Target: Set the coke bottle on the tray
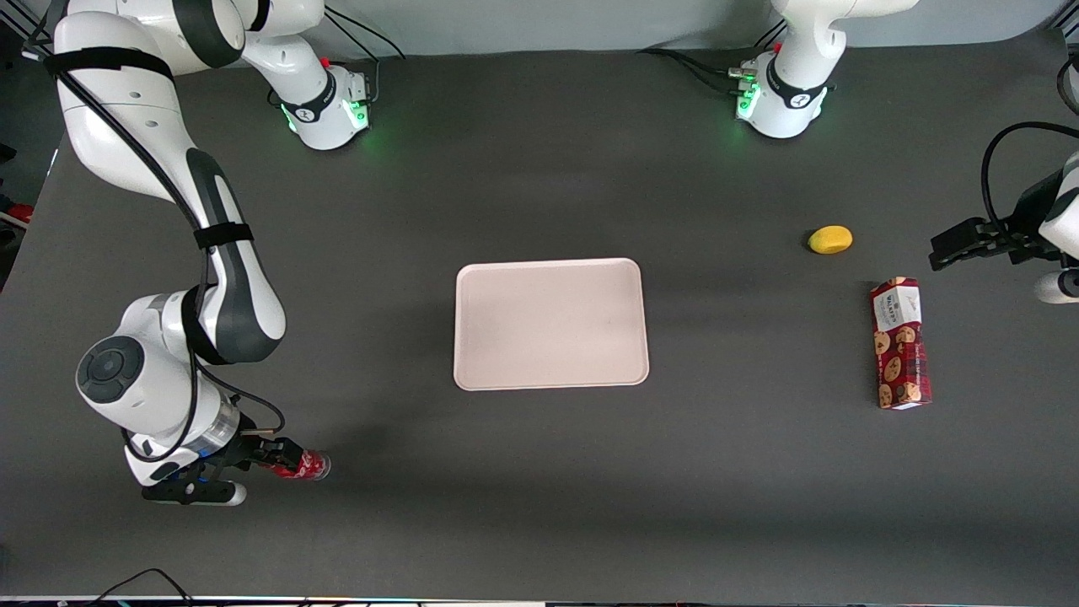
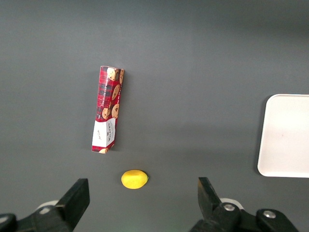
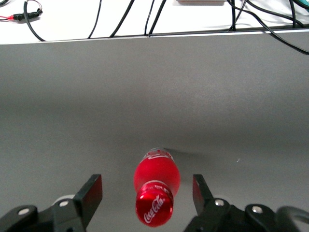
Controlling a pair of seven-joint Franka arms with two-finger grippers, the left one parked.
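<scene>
I have the table (image 1: 539,169) laid out dark grey under me, with the tray (image 1: 551,324) lying flat near its middle, nothing on it. Well off toward the parked arm's end lies the red cookie box (image 1: 900,343) on its side, and just beside it, farther from the front camera, the small yellow fruit (image 1: 830,239) — the two are apart, not touching.

My gripper (image 1: 253,466) is raised at the working arm's end of the table, nearer the front camera than the tray and well apart from it. From the wrist I see its fingers (image 3: 89,194) spread wide, one on either side of the coke bottle (image 3: 157,189), with a clear gap between each finger and the bottle — nothing is clamped. The bottle stands upright on the table, its red cap toward the wrist camera, the white lettering readable on it.
</scene>
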